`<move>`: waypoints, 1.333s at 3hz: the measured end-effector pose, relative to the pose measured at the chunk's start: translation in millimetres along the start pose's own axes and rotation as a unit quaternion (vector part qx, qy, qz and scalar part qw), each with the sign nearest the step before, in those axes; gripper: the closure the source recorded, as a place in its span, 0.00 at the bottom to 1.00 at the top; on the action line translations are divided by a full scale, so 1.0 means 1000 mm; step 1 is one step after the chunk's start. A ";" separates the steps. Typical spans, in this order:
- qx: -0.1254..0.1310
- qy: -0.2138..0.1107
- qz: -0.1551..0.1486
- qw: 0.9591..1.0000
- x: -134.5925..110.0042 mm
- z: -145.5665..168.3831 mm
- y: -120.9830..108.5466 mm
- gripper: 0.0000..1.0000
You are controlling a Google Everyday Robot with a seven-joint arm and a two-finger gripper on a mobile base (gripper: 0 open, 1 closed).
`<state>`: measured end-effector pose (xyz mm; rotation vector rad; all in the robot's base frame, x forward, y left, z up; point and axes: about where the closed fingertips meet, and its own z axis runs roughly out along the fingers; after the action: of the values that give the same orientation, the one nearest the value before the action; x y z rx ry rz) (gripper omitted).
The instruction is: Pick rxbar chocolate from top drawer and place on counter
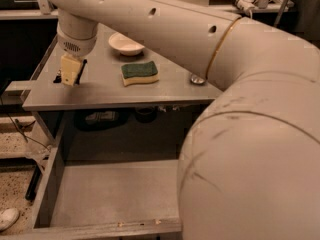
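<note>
My gripper hangs from the big cream arm over the left part of the grey counter, close above its surface. Its pale fingers are shut on the rxbar chocolate, which shows as a thin black strip sticking out on both sides of them. The bar's lower end is at or just above the counter top; I cannot tell which. The top drawer is pulled out below the counter, and the visible part of its flat grey bottom holds nothing. My arm hides its right half.
A green-and-yellow sponge lies mid-counter. A white bowl sits behind it. A small round silver object lies at the counter's right, next to my arm. Dark items sit on the shelf under the counter.
</note>
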<state>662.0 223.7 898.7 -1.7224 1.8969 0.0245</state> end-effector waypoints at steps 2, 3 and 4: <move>-0.014 -0.007 -0.008 1.000 -0.006 0.018 -0.003 0.81; -0.014 -0.007 -0.008 1.000 -0.006 0.018 -0.003 0.57; -0.014 -0.007 -0.008 1.000 -0.006 0.018 -0.003 0.34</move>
<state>672.3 235.5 887.2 -1.7524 1.8800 0.0585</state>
